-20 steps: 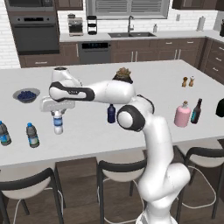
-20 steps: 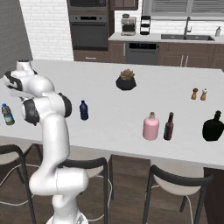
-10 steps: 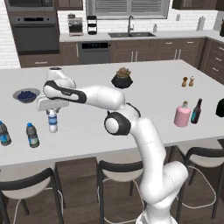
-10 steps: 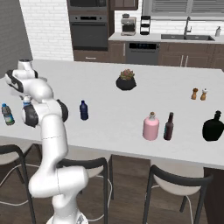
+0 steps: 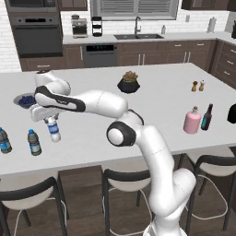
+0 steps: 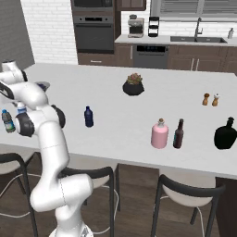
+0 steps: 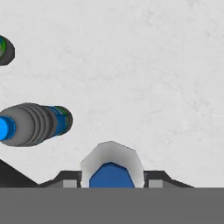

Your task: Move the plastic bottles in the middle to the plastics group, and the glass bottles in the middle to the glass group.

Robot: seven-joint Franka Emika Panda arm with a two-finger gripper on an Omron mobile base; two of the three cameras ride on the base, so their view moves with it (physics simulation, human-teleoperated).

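1. Clear bottle (image 5: 53,131): we hold it in the gripper (image 5: 46,119), jaws clamped on its upper part, hanging above the counter (image 5: 152,99) near the left end. Risk: the grip sits high on a smooth body, so it may slip or swing if we release before it stands.
2. Blue-capped bottles (image 5: 33,142) and (image 5: 4,140): upright near the counter's front edge, just beside our load. Risk: the hand view shows the nearer one (image 7: 33,124) close; a descent drifting that way may topple it.
3. Navy bottle (image 6: 88,116): mid-counter, untouched. Risk: it gets sorted wrongly, being dark like glass.
4. Pink bottle (image 5: 191,121): toward the right end, touching or just beside the brown bottle (image 5: 206,117); we cannot tell which. Risk: a careless approach knocks the slim one over.
5. Bowl (image 5: 25,99): near the left edge behind the gripper. Risk: the arm may clip it when withdrawing.
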